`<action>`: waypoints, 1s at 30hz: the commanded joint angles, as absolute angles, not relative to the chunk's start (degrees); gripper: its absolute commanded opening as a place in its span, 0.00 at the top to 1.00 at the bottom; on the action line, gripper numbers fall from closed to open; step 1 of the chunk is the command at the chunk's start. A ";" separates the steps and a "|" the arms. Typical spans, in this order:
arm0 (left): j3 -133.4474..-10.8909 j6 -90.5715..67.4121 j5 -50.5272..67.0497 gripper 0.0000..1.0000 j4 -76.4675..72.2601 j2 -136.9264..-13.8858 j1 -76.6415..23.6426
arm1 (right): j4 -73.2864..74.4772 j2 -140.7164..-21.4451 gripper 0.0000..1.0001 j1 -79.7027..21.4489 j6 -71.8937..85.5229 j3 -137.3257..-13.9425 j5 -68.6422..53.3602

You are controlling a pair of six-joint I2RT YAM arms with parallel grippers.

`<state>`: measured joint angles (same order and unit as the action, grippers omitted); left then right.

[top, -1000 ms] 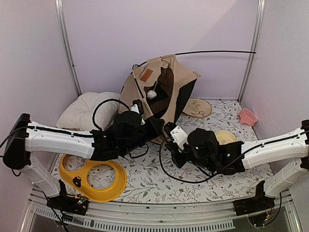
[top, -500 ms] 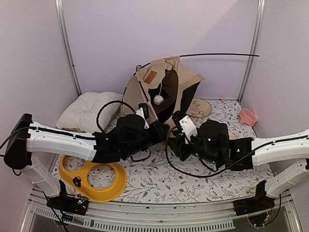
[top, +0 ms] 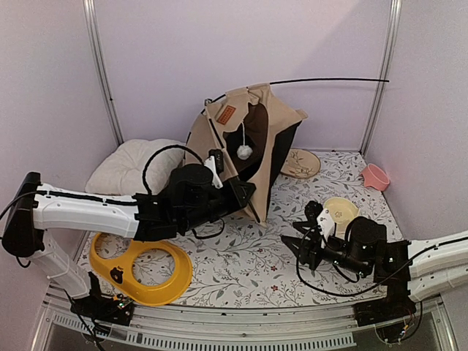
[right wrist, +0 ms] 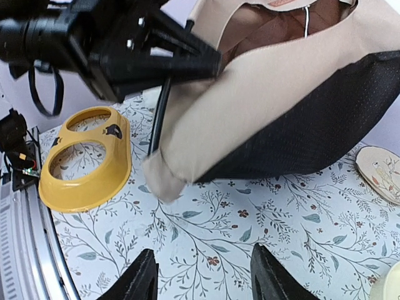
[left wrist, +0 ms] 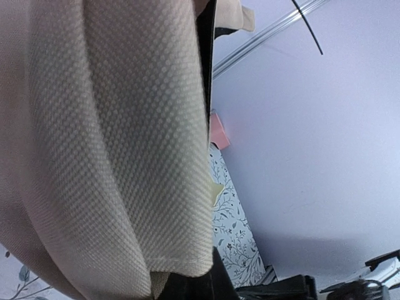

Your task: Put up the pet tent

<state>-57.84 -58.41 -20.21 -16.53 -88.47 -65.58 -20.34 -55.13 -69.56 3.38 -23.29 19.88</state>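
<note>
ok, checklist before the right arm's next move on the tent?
1. left gripper shut on the pet tent edge: ok.
2. right gripper open and empty: ok.
3. right gripper apart from the canvas: ok.
4. tent standing straight: not ok; it sits lopsided and a black pole juts out to the right at the top.
5. pole ends seated: cannot tell.
6. pom-pom hanging free: ok.

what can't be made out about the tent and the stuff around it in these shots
- Left wrist view: the pet tent canvas, close and blurred, fills about the left half of the frame and hides the table behind it.
- Top view: the writing on the brown label is too small to read.
- Top view: the cream bowl sits partly behind the right arm.
- Top view: the tent's back and floor are hidden by its own canvas.
</note>
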 commanded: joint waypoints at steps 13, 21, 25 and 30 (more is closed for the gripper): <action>-61.21 -56.95 -17.12 1.00 -15.12 -85.02 -64.92 | -57.21 -74.89 0.54 -69.17 -15.02 -19.49 22.61; -60.91 -57.03 -17.05 1.00 -15.28 -84.75 -64.89 | -58.18 -79.23 0.64 -69.20 -18.27 -24.59 22.09; -60.91 -56.87 -17.27 1.00 -15.38 -84.65 -64.89 | -55.76 -79.11 0.77 -69.18 -18.15 -25.86 20.90; -60.82 -56.69 -17.47 1.00 -15.62 -84.78 -64.93 | -53.64 -78.09 0.98 -69.73 -17.67 -26.33 20.45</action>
